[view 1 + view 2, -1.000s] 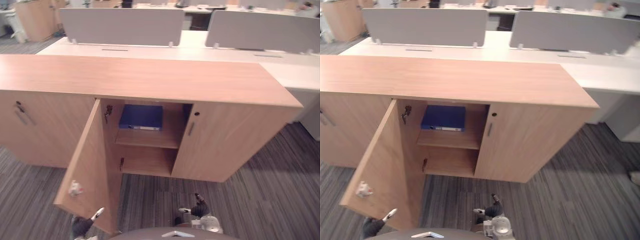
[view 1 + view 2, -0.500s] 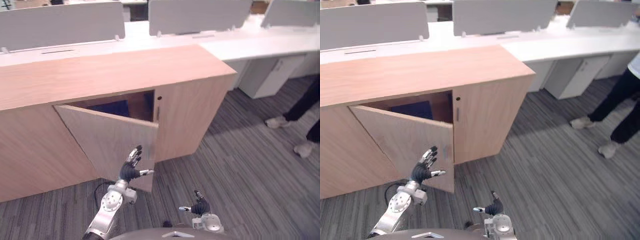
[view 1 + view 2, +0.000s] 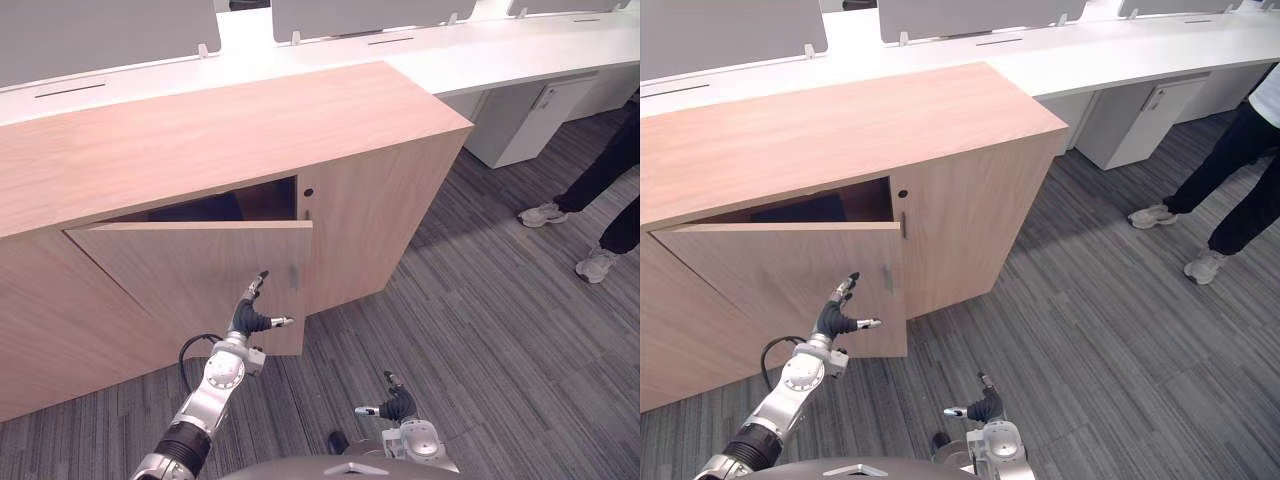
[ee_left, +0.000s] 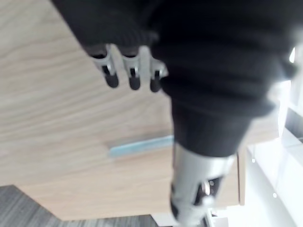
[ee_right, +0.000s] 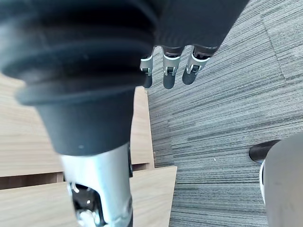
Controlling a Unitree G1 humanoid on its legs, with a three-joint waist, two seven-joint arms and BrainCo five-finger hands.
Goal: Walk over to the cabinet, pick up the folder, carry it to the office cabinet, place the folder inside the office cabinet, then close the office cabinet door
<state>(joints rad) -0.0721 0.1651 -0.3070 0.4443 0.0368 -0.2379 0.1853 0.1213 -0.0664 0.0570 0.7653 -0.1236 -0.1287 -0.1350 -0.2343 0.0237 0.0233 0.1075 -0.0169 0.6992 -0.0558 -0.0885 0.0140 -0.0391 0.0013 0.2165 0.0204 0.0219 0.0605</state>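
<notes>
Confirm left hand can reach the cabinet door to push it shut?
Probably yes. The left hand, fingers straight, is raised right by the outer face of the half-closed door, near its handle, with nothing between. I can't confirm contact. The right hand hangs low, idle.

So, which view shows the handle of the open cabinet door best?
The left wrist view: the silver door handle lies close, just past the left hand. The eye views give it as a small mark near the free edge of the cabinet door.
</notes>
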